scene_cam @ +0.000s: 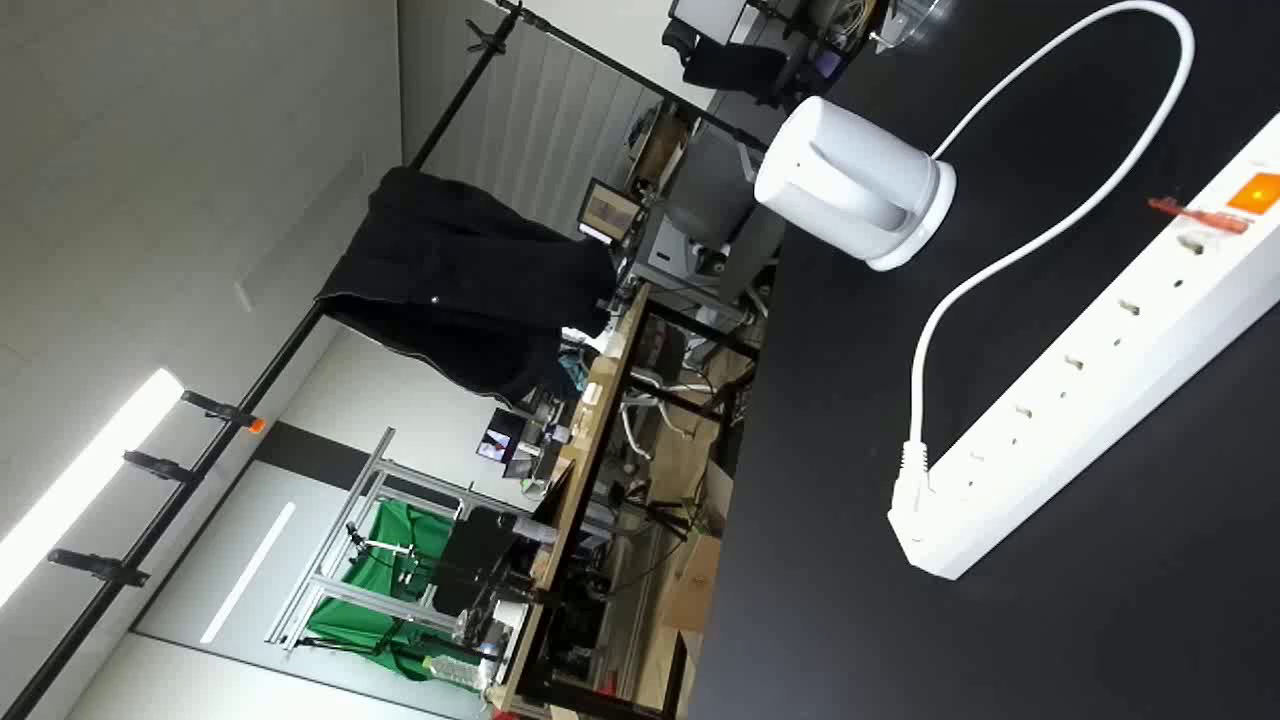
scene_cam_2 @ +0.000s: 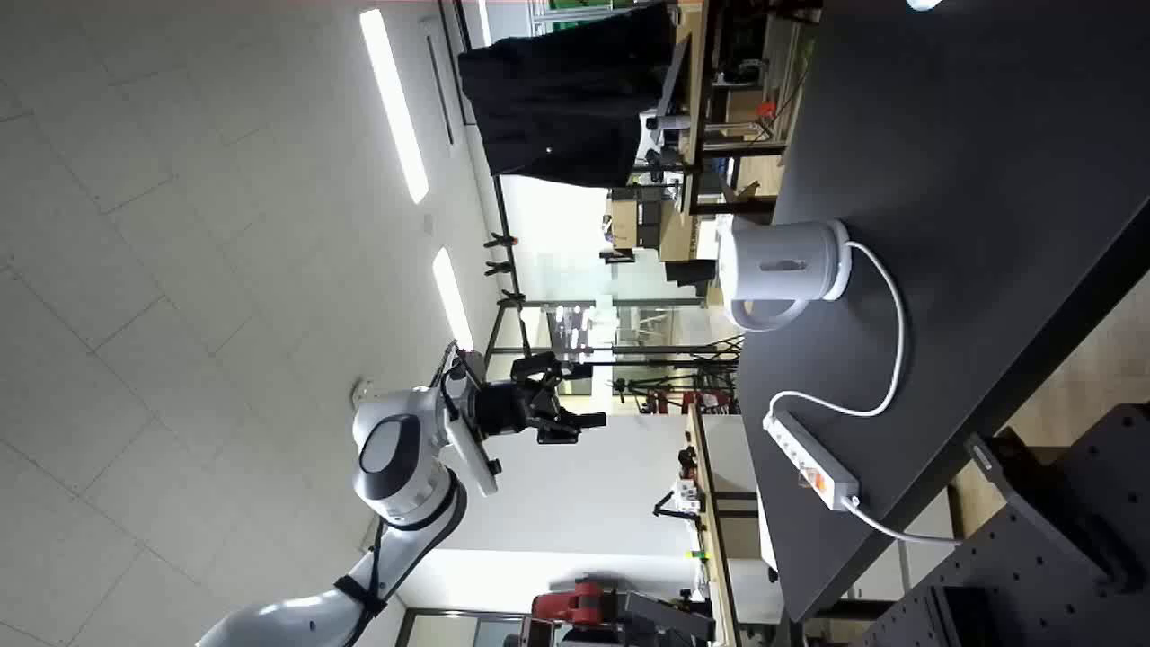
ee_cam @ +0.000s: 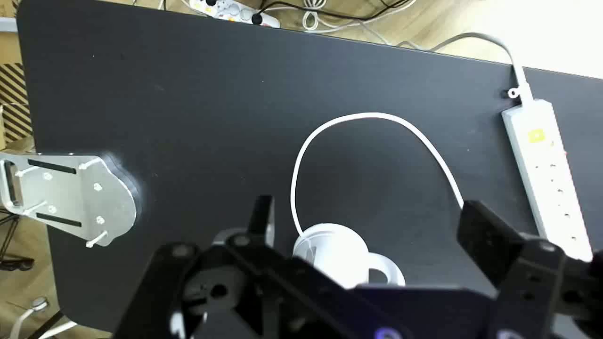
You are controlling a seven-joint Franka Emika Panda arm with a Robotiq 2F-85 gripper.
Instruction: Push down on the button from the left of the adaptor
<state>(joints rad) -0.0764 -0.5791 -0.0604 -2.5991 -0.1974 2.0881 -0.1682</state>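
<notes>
The adaptor is a white power strip [scene_cam: 1090,390] lying on the black table; it also shows in an exterior view [scene_cam_2: 831,472] and in the wrist view [ee_cam: 549,188]. Its button is an orange switch [scene_cam: 1254,193] at one end, glowing in an exterior view [scene_cam_2: 818,483] and yellowish in the wrist view [ee_cam: 536,136]. My gripper [scene_cam_2: 582,429] is raised well above the table, apart from the strip. In the wrist view my gripper [ee_cam: 370,221] has its fingers wide apart with nothing between them. The strip lies beyond the right finger there.
A white kettle [scene_cam_2: 782,261] stands on the table, below the gripper in the wrist view [ee_cam: 334,254]. Its white cord [ee_cam: 372,115] loops to a plug [scene_cam: 912,485] at the strip's far end. A metal plate [ee_cam: 66,188] sits at the table's left in the wrist view.
</notes>
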